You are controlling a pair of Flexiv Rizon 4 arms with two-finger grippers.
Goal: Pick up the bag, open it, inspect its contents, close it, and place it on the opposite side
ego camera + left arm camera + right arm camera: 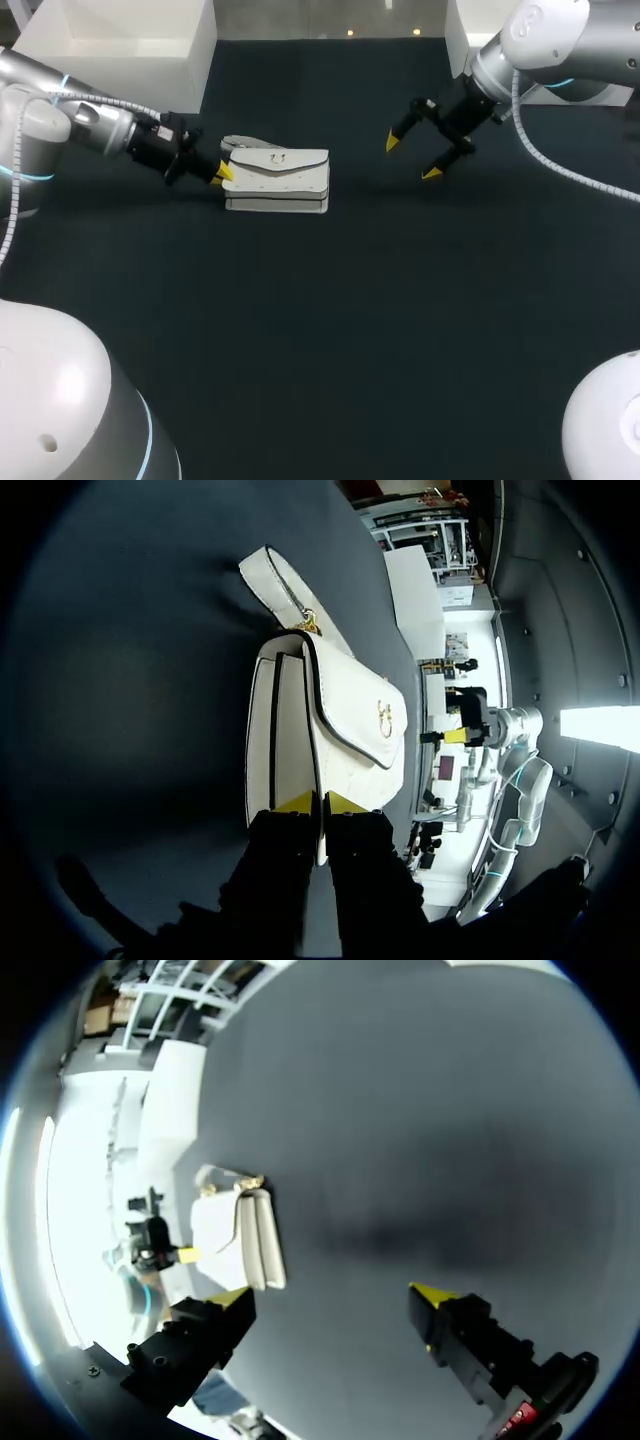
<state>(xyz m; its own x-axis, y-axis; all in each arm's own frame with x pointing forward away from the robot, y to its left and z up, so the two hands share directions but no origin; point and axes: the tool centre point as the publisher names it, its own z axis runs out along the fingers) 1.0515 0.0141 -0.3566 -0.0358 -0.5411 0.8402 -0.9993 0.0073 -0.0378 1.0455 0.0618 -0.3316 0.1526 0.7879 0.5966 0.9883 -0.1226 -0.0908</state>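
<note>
A white bag (pixel 280 178) with a gold clasp lies left of the table's middle, its short strap (pixel 245 143) trailing behind it. My left gripper (pixel 222 174) is at the bag's left end. In the left wrist view this gripper (pixel 320 802) is shut on the bag (pixel 340 700), pinching the edge of its front panel below the flap between the yellow tips. My right gripper (pixel 410 157) hangs open above the dark table, well to the right of the bag and holding nothing. From the right wrist view the bag (pixel 245 1235) lies ahead of the open right gripper (pixel 330 1295).
A white box (pixel 130 40) stands at the back left corner and another white block (pixel 460 30) at the back right. Dark table surface (pixel 330 330) stretches in front of and to the right of the bag.
</note>
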